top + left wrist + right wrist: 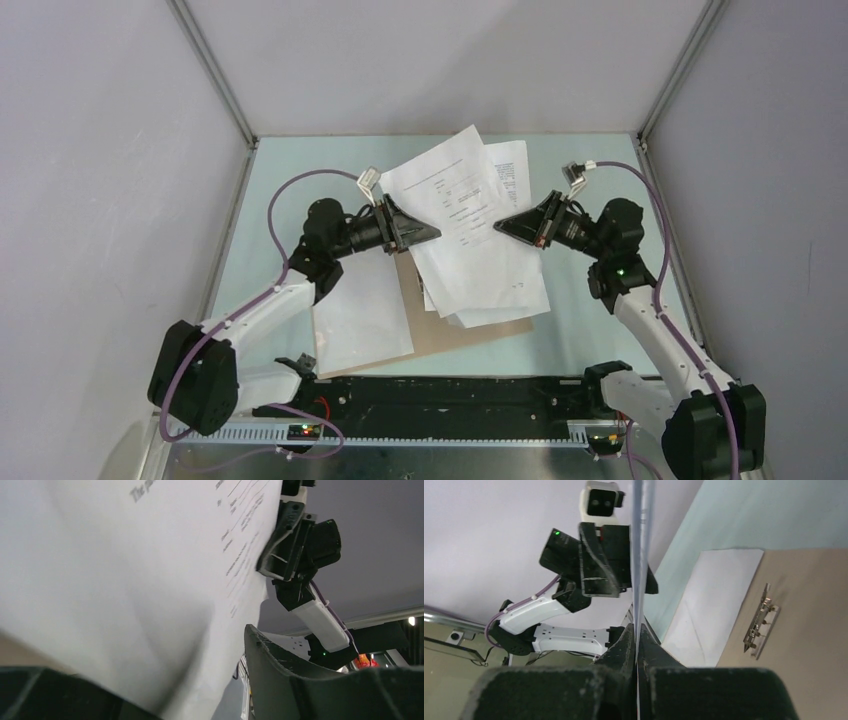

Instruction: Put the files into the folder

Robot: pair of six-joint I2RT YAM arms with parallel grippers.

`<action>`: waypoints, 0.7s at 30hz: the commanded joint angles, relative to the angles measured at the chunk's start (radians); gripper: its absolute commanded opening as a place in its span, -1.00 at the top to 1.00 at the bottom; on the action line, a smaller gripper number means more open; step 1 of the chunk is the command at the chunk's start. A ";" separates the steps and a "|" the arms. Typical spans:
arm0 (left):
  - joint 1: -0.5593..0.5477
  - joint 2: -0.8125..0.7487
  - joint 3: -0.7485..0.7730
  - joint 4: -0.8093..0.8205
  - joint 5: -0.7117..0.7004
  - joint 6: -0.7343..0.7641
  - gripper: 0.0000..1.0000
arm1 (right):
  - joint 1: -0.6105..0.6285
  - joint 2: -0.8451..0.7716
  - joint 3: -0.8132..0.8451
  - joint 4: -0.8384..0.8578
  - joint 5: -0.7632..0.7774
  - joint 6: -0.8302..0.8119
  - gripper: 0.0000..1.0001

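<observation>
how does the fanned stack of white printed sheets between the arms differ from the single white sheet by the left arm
The fanned stack is held up, pinched by the right gripper; the single sheet lies flat on the tan card folder. The stack is several skewed sheets; the other is one. The stack's top sheet shows printed text; the single sheet looks blank. Both are thin white paper.

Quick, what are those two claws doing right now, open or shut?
Left gripper: looks open, fingers apart with the files between them.
Right gripper: shut on the edge of the files.
</observation>
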 commanded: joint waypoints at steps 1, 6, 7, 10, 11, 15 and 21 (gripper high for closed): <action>-0.003 -0.035 0.005 -0.026 -0.023 0.010 -0.07 | 0.001 -0.021 0.004 0.143 -0.039 0.060 1.00; -0.006 -0.030 0.038 -0.095 -0.041 0.081 0.19 | 0.046 -0.022 0.004 0.113 -0.028 0.007 1.00; -0.009 -0.032 0.043 -0.105 -0.047 0.103 0.24 | 0.052 -0.023 0.004 0.096 -0.024 0.000 1.00; -0.017 -0.038 0.068 -0.172 -0.063 0.155 0.50 | 0.056 -0.026 -0.005 0.094 -0.012 -0.015 1.00; -0.021 -0.040 0.074 -0.205 -0.074 0.185 0.56 | 0.061 -0.028 -0.006 0.091 -0.008 -0.022 1.00; -0.045 -0.051 0.107 -0.270 -0.098 0.271 0.95 | 0.083 -0.041 -0.006 0.049 0.017 -0.076 1.00; -0.100 -0.076 0.151 -0.378 -0.158 0.461 1.00 | 0.100 -0.065 -0.031 -0.012 0.048 -0.170 0.94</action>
